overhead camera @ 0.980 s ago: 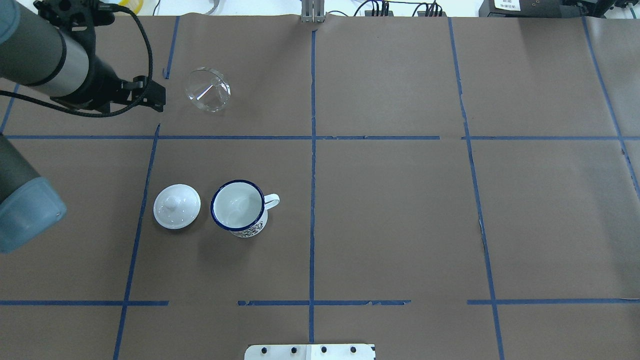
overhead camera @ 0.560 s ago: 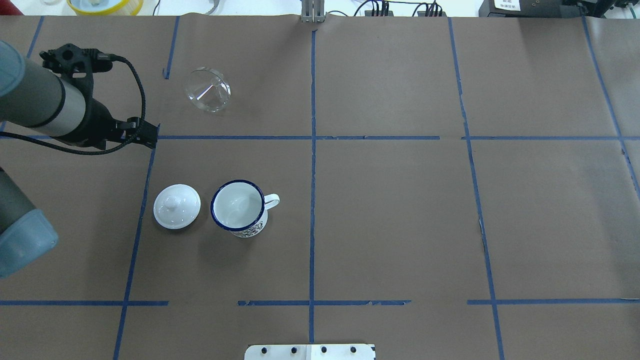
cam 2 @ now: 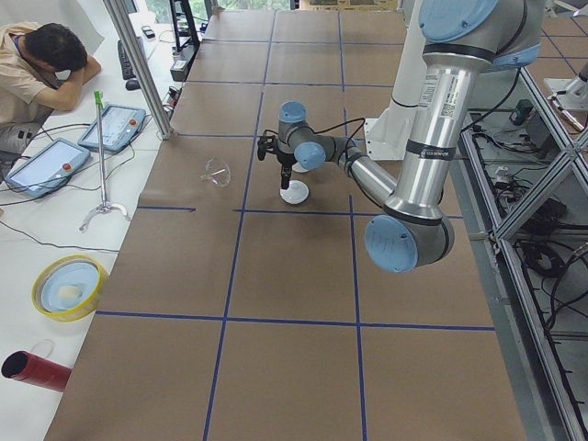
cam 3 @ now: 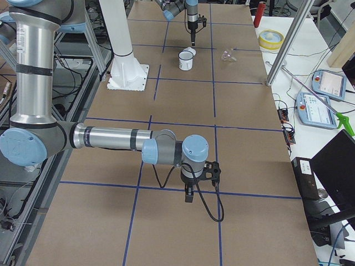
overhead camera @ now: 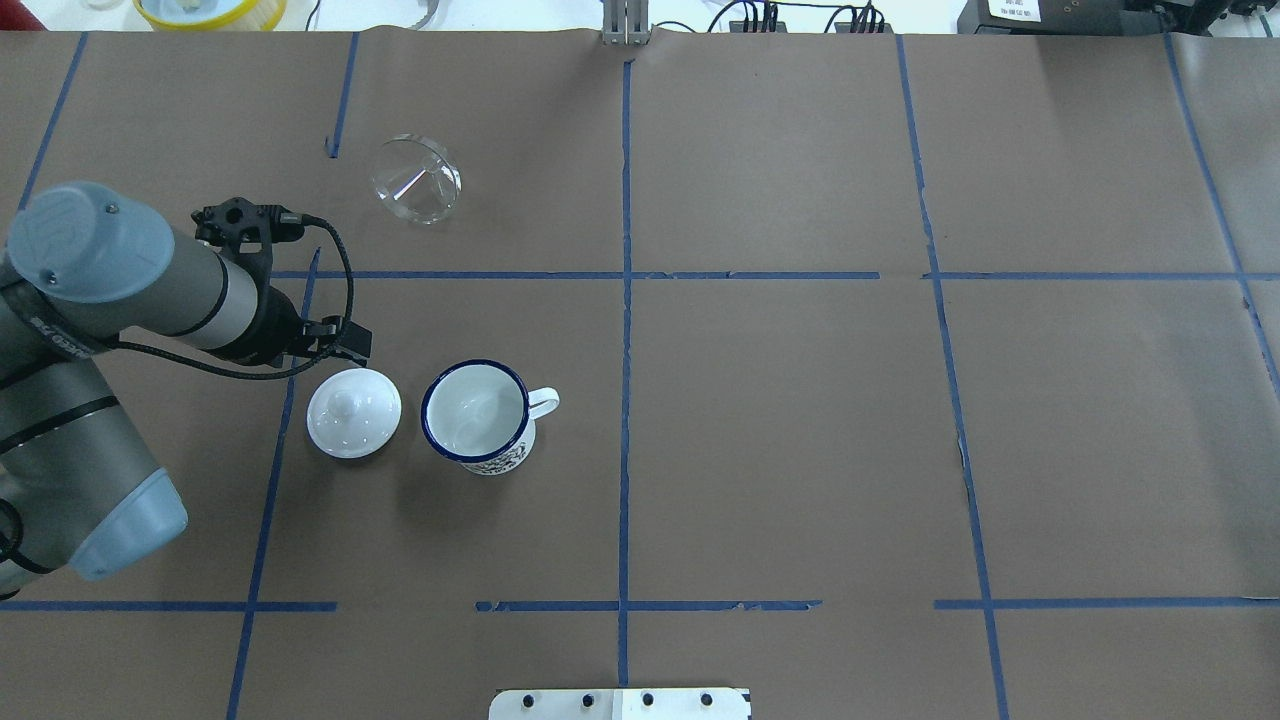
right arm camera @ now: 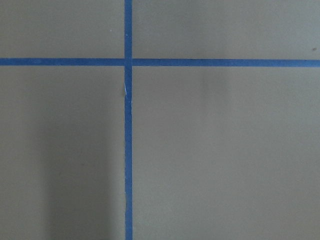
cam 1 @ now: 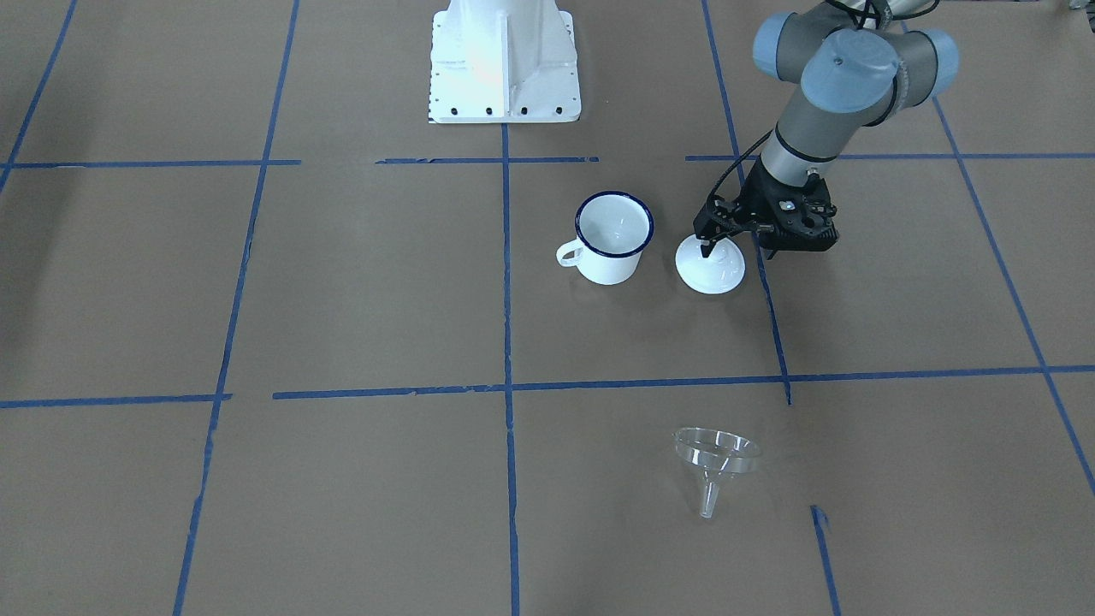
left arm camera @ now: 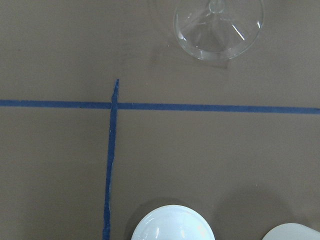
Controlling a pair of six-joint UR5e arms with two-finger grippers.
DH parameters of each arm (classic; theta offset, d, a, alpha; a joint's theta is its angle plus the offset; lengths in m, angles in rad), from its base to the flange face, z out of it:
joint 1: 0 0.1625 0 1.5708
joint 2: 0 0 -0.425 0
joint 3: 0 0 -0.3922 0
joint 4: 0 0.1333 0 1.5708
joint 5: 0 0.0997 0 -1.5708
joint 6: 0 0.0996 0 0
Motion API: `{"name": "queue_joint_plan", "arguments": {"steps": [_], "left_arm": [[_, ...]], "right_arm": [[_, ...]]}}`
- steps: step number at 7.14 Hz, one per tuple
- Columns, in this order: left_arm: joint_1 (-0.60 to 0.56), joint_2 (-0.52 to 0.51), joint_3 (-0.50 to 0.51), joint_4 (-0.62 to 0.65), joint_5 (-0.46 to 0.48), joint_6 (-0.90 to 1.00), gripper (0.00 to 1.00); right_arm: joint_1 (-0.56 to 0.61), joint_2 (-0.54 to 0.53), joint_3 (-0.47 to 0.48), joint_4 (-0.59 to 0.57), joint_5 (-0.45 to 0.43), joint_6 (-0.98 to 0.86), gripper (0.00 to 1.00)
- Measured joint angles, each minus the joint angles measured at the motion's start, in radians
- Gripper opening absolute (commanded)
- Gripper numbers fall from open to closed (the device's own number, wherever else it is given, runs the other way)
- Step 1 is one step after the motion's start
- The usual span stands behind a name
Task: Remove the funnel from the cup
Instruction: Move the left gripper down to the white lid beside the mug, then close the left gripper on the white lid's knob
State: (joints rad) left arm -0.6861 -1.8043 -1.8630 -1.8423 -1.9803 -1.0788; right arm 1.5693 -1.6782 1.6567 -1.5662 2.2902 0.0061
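Note:
The clear plastic funnel (overhead camera: 415, 180) lies on its side on the brown table, far left, well apart from the cup; it also shows in the front view (cam 1: 714, 462) and the left wrist view (left arm camera: 218, 27). The white enamel cup (overhead camera: 475, 412) with a dark blue rim stands upright and empty (cam 1: 612, 235). My left gripper (overhead camera: 352, 347) hangs just above the far edge of the white lid, its fingers wide apart and holding nothing (cam 1: 704, 249). My right gripper (cam 3: 188, 195) shows only in the exterior right view, low over bare table, and I cannot tell whether it is open or shut.
A white domed lid with a knob (overhead camera: 353, 412) lies just left of the cup (cam 1: 710, 267). Blue tape lines cross the brown paper. The robot base (cam 1: 503, 60) stands at the near edge. A yellow bowl (overhead camera: 210, 10) and cables lie beyond the far edge.
My left arm has swung from beside the funnel back toward the robot, and now sits over the lid's far edge. The funnel, cup and lid have not moved.

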Motion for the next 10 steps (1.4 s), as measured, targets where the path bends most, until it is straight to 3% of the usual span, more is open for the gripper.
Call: {"name": "queue_joint_plan", "arguments": {"steps": [1,2,3,4,10], "left_arm": [[0.017,0.002,0.015,-0.006,0.0,-0.001,1.0],[0.027,0.002,0.024,-0.008,0.0,-0.001,0.94],[0.034,0.002,0.028,-0.008,0.0,-0.002,0.65],[0.039,0.002,0.03,-0.006,0.001,-0.004,0.58],[0.044,-0.005,0.031,0.001,0.002,-0.009,0.57]], "right_arm": [[0.0,0.0,0.0,0.0,0.0,0.0,1.0],[0.0,0.0,0.0,0.0,0.0,0.0,1.0],[0.0,0.0,0.0,0.0,0.0,0.0,1.0],[0.0,0.0,0.0,0.0,0.0,0.0,1.0],[0.0,0.0,0.0,0.0,0.0,0.0,1.0]]}}
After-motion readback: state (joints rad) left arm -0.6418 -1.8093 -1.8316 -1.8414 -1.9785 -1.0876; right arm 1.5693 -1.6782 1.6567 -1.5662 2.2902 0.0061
